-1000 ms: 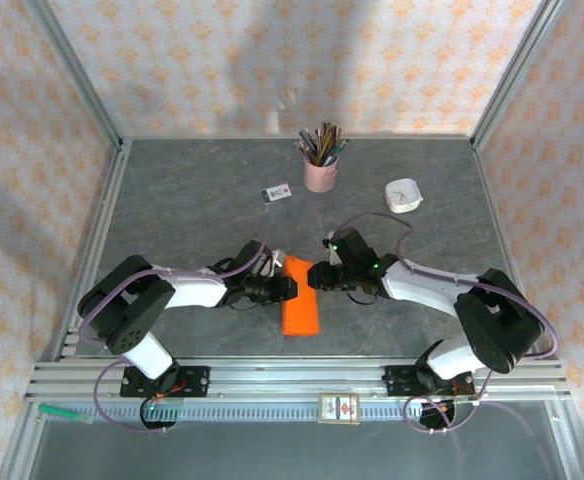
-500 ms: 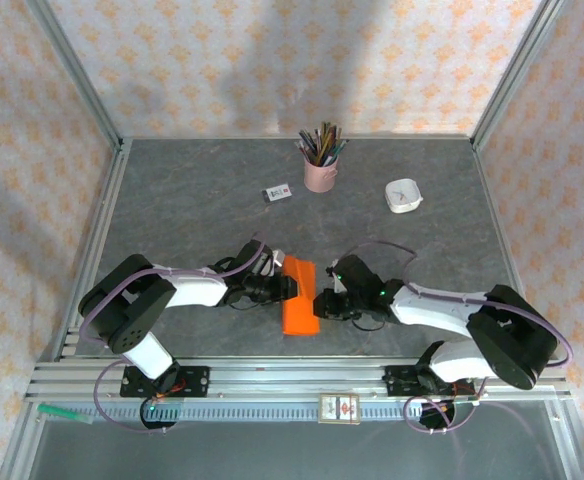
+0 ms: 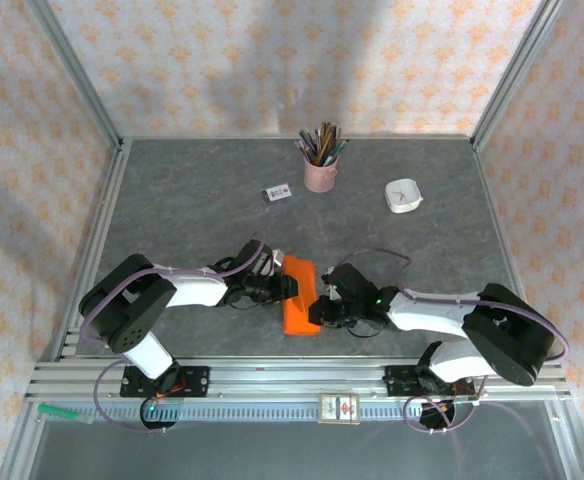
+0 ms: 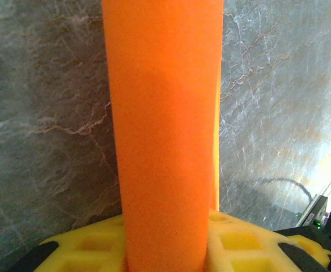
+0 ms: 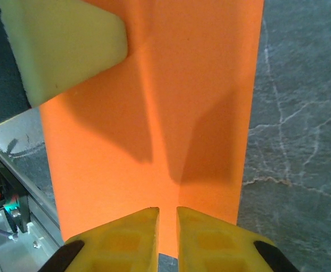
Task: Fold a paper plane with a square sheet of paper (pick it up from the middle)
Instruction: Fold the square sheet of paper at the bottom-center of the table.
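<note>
Operator: where does the bright-orange paper [image 3: 300, 298], folded into a long narrow strip, sit?

Observer: Flat on the grey marbled table [image 3: 192, 210], near the front edge and between the two arm bases. Its long side runs away from them at a slight tilt.

Operator: And the left arm's pose?

Observer: Folded low, with the elbow out to the left and the forearm stretched rightward just above the table. That puts the left gripper [image 3: 284, 288] at the paper's left long edge, about midway along. From its wrist camera the paper [image 4: 165, 124] rises from between the yellow fingers [image 4: 242, 241] and hides the gap, so I cannot tell whether they pinch it.

Operator: The right arm?

Observer: Much the mirror image, with the elbow out right and the forearm low, reaching left. The right gripper [image 3: 319, 312] touches the paper's right edge at its near half. Its wrist view shows the fingers [image 5: 123, 238] pressed almost together with a thin slit between them. The tips are on the paper [image 5: 171, 113], and a faint crease runs into that slit. A pale yellow finger pad [image 5: 63, 45] rests on the paper's far-left corner.
</note>
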Robot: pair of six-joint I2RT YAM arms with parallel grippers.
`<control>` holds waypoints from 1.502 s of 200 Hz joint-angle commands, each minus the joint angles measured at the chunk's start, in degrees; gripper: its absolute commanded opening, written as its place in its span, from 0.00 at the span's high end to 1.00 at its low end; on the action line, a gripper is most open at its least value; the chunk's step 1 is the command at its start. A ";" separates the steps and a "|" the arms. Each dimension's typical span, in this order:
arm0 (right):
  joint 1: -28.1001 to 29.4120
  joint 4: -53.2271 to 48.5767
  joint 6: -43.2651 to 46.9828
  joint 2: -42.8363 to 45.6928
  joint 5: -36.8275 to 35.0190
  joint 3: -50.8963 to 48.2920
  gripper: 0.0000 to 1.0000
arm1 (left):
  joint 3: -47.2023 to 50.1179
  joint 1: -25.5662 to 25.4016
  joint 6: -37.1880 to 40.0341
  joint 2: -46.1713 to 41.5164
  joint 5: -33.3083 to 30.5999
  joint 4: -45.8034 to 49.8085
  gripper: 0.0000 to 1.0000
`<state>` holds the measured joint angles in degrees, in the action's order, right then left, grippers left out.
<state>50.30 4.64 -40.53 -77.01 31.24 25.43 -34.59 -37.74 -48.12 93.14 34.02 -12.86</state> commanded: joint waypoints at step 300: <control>2.68 -5.73 3.59 0.26 -7.76 5.08 0.79 | 1.08 0.03 -0.63 1.37 -10.70 6.87 0.72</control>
<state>53.54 8.71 -42.54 -80.68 29.17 28.08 -35.22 -38.26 -49.89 92.97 31.81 -11.20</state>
